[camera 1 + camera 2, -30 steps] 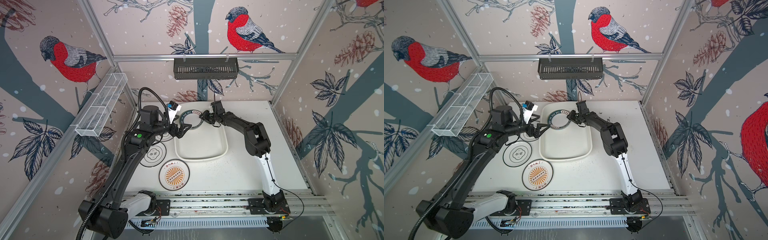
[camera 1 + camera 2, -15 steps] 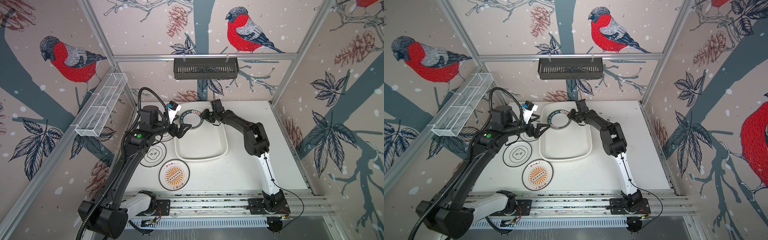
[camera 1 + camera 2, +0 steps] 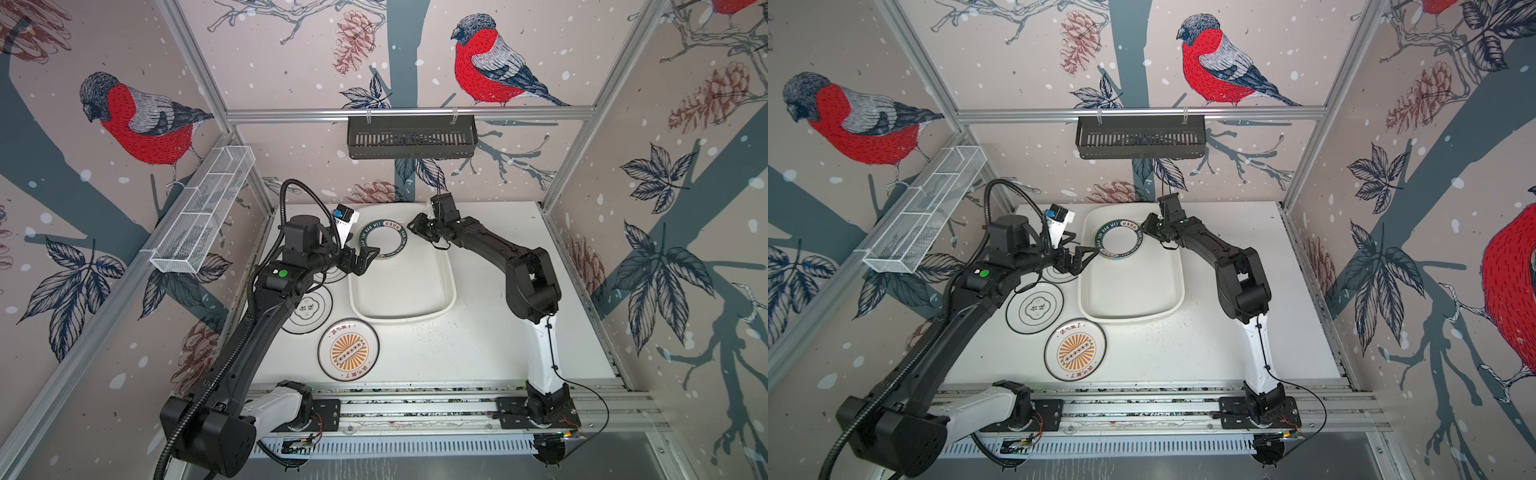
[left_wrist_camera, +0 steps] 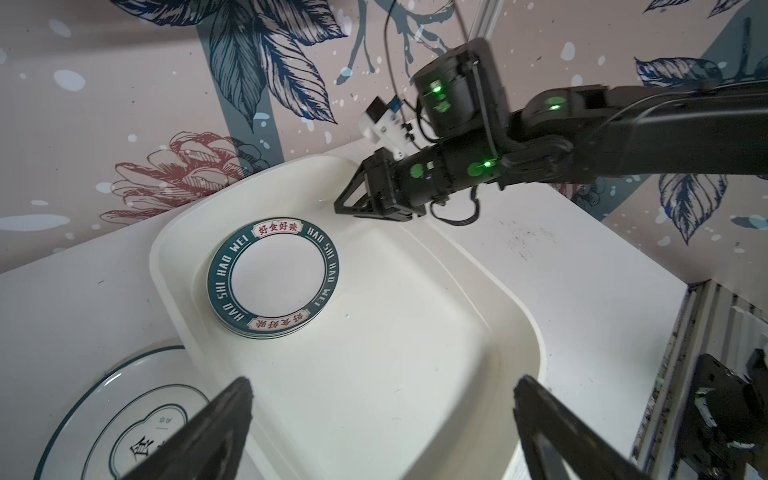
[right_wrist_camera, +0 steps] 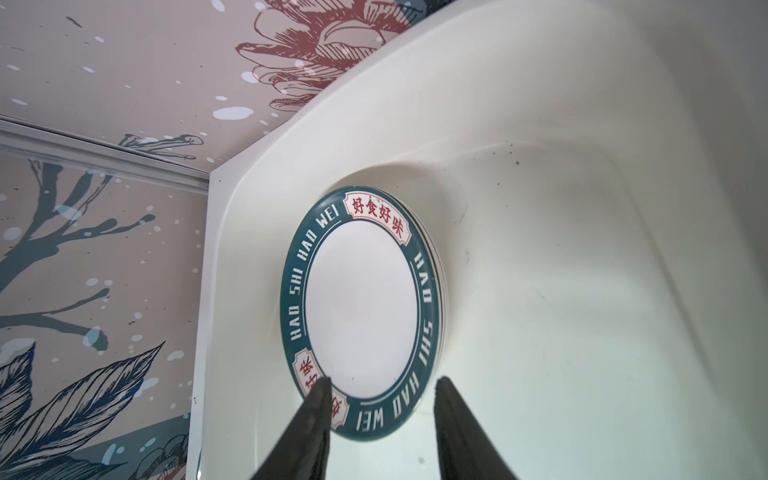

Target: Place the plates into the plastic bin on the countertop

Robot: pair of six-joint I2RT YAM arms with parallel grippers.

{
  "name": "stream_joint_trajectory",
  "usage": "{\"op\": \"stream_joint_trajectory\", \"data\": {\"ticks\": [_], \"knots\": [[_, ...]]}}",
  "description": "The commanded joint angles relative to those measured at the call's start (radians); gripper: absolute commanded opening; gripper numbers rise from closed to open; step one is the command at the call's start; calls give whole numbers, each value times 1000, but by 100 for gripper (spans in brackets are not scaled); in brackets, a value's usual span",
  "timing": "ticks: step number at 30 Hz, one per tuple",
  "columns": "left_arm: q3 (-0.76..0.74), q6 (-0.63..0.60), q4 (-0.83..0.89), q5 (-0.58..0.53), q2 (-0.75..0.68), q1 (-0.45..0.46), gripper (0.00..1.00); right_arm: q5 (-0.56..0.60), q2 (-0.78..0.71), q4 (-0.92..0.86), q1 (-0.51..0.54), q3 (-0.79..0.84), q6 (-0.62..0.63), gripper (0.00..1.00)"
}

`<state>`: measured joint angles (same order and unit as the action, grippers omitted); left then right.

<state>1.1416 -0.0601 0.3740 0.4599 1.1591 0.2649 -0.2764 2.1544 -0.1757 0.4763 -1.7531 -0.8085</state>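
Observation:
A stack of green-rimmed plates (image 3: pixel 381 239) (image 3: pixel 1118 241) (image 4: pixel 272 278) (image 5: pixel 361 311) lies in the far left corner of the white plastic bin (image 3: pixel 403 286) (image 3: pixel 1133 286) (image 4: pixel 395 353) (image 5: pixel 582 291). On the countertop (image 3: pixel 478 353) left of the bin lie a black-rimmed plate (image 3: pixel 307 309) (image 3: pixel 1035 307) and an orange-sunburst plate (image 3: pixel 348 350) (image 3: pixel 1075 350). A third plate (image 3: pixel 330 274) is partly hidden under my left gripper (image 3: pixel 368 261) (image 3: pixel 1087 259) (image 4: pixel 383 384), which hangs wide open and empty over the bin's left rim. My right gripper (image 3: pixel 415 228) (image 3: pixel 1144 226) (image 5: pixel 383 382) hovers just right of the stack, jaws apart, holding nothing.
A black slatted basket (image 3: pixel 411 137) hangs on the back wall. A white wire-mesh rack (image 3: pixel 203 216) is fixed to the left wall. Aluminium rails (image 3: pixel 415 409) carrying both arm bases run along the front edge. Patterned walls close in three sides.
My right gripper has drawn back slightly to the right, away from the green-rimmed stack. The left arm has shifted slightly and the plates have not moved.

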Motion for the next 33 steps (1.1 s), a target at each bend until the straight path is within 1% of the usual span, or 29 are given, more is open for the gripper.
{"op": "stream_joint_trajectory", "data": {"ticks": [1, 7, 13, 18, 23, 27, 30, 33], "knots": [[-9, 43, -62, -104, 14, 0, 97, 29, -96, 87, -5, 94, 14, 42], [-23, 107, -89, -198, 51, -3, 97, 14, -292, 193, -7, 319, 12, 41], [0, 154, -81, -189, 107, -33, 97, -28, -433, 240, -7, 475, 49, 40], [-8, 224, -90, -146, 151, -94, 97, -53, -541, 284, -8, 609, 69, 40], [-56, 292, -119, -128, 180, -148, 97, -76, -606, 270, -7, 655, 94, 40], [-106, 347, -151, -119, 183, -167, 97, -98, -644, 295, -10, 703, 85, 39], [-138, 362, -182, -91, 182, -170, 97, -124, -667, 334, -8, 742, 64, 39], [-138, 360, -182, -102, 201, -171, 96, -141, -683, 365, -9, 775, 49, 39]]}}
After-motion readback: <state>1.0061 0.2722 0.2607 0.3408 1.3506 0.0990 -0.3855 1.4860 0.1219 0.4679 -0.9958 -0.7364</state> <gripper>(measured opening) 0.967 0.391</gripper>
